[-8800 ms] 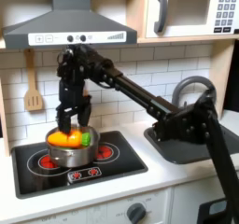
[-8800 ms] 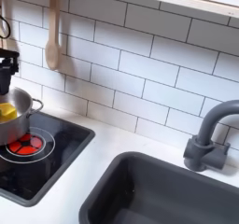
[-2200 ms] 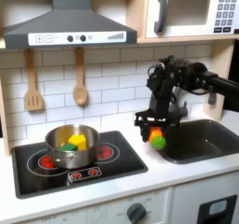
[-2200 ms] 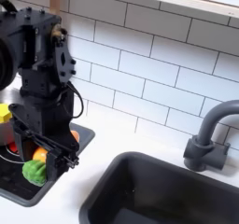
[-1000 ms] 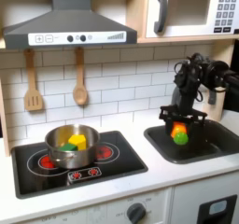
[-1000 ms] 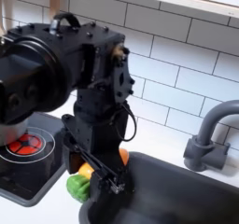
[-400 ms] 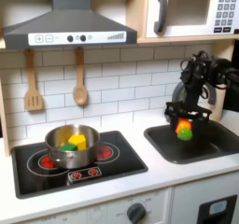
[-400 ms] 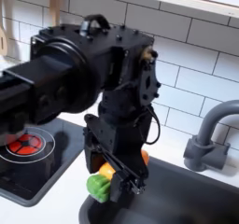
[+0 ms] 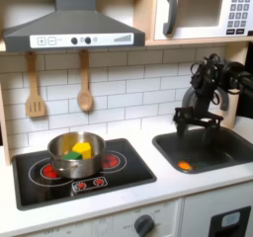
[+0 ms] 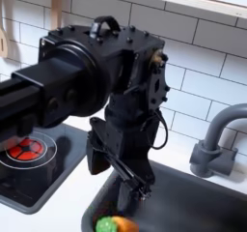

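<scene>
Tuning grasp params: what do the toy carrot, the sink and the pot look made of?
Toy carrot: likely smooth plastic, going by its saturated orange and green. Sink: matte dark grey, probably plastic; no shine. Pot: looks like brushed metal, silvery with soft reflections. The gripper hangs open above the sink.

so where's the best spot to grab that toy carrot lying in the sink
Probably the orange body of the toy carrot, taken from straight above: it lies loose on the floor of the sink, whose walls block a sideways approach. The gripper hangs open over it.
</scene>
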You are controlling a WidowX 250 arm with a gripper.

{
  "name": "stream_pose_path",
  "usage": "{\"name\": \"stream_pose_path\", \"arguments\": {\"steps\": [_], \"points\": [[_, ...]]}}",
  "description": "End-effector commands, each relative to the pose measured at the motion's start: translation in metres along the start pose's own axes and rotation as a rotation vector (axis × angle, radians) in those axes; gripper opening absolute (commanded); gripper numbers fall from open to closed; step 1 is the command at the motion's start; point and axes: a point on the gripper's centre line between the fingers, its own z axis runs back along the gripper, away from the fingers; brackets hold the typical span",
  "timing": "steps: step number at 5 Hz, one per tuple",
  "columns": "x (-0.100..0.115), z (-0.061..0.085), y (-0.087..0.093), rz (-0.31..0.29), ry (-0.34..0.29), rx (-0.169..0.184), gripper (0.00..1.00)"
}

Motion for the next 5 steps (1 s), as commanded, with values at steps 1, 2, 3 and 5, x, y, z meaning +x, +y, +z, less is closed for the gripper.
{"name": "stream_pose_path", "arguments": {"steps": [1, 2, 3, 5], "points": [[-0.011, 0.009, 0.014, 0.057, -0.028, 0.007, 1.0], [-0.022, 0.011, 0.029, 0.108, -0.022, 0.019, 1.0], [-0.029, 0.007, 0.035, 0.132, -0.013, 0.02, 1.0], [-0.041, 0.009, 0.061, 0.227, -0.006, 0.023, 1.0]]}}
